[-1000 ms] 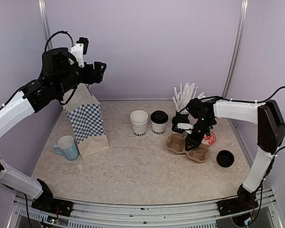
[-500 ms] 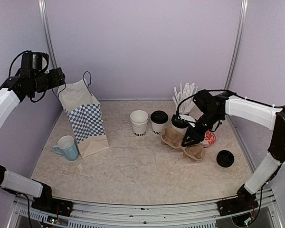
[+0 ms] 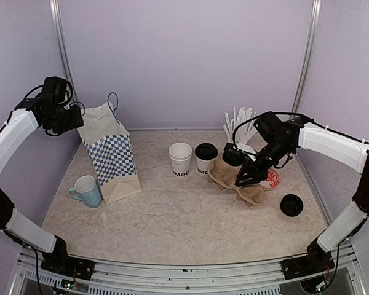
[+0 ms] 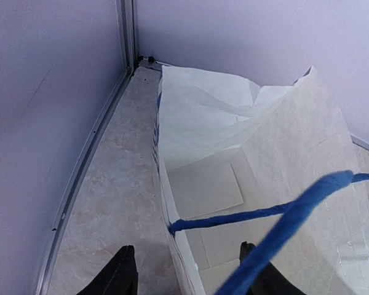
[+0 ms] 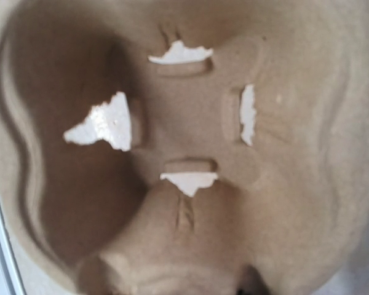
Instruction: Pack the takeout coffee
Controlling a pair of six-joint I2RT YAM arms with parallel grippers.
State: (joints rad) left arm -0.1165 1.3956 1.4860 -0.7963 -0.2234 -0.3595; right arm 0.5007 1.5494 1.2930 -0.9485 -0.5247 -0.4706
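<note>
Plainly, the right gripper [image 3: 246, 180] is clamped on the edge of the brown moulded-pulp cup carrier [image 3: 224, 172], which hangs tipped, its left end seemingly raised off the pale speckled table [image 3: 172, 227]. A thin pulp edge pinched at one spot may bend or slip. If the tray swings, it could strike the black-banded cup of white straws [image 3: 237, 132] just behind it, or the coffees just to its left. In the wrist view the one well showing looks empty.

At the far left, the left gripper [image 4: 187, 271] has its fingers apart, one on each side of the left wall of the blue-and-white checked paper bag [image 3: 111, 157]. The bag's blue cord handle [image 4: 283, 215] crosses in front of one finger. Closing there might snag the cord, crumple the wall or tip the bag, narrowing its mouth.

The takeout coffee is not yet packed. The open white paper cup [image 3: 180, 157] and the black-lidded white paper cup [image 3: 205, 158] stand upright, side by side, mid-table toward the far side, between bag and carrier. Both carry black lettering low down. A loose round black plastic lid [image 3: 291, 204] lies at the right; an unlidded cup may spill.
</note>
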